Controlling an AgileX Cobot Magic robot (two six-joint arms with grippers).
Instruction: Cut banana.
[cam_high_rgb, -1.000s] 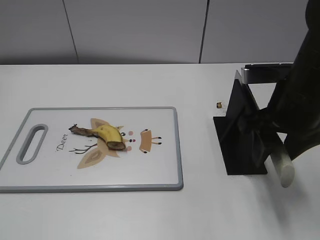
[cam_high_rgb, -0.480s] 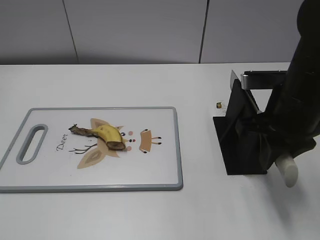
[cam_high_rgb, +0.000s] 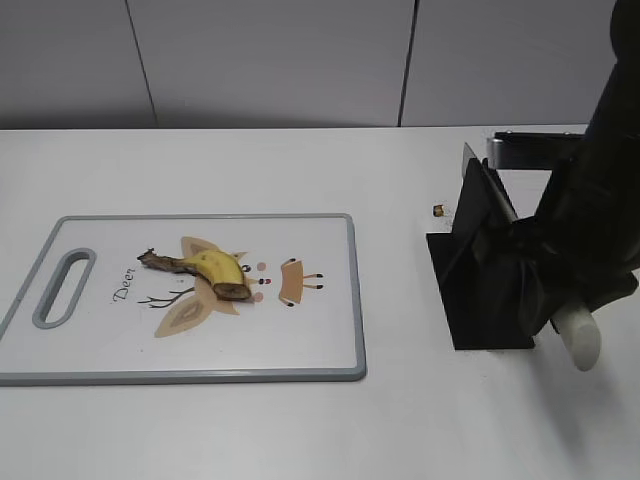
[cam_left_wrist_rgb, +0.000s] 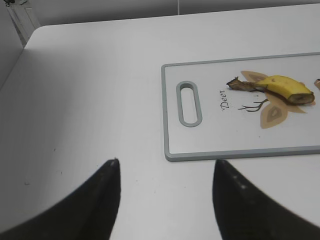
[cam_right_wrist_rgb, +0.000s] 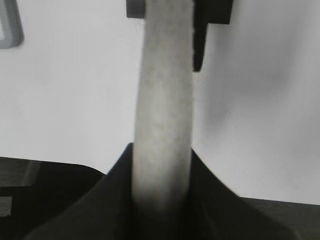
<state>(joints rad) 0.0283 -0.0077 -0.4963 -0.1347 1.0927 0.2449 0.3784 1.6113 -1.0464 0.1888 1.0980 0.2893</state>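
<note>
I see a plain white matte tabletop (cam_high_rgb: 250, 430) filling my view — evenly lit, with soft shadows. Behind it stands a pale grey panelled wall (cam_high_rgb: 270, 60), split by thin dark vertical seams.

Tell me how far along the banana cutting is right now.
Early stage. The banana piece already lies on the cutting board, one end showing a flat cut face, though whether this run made that cut is unclear. In hand: the right claw is shut on the knife handle at the black knife stand. Left claw hangs open, off the board. No new cut yet.
</note>
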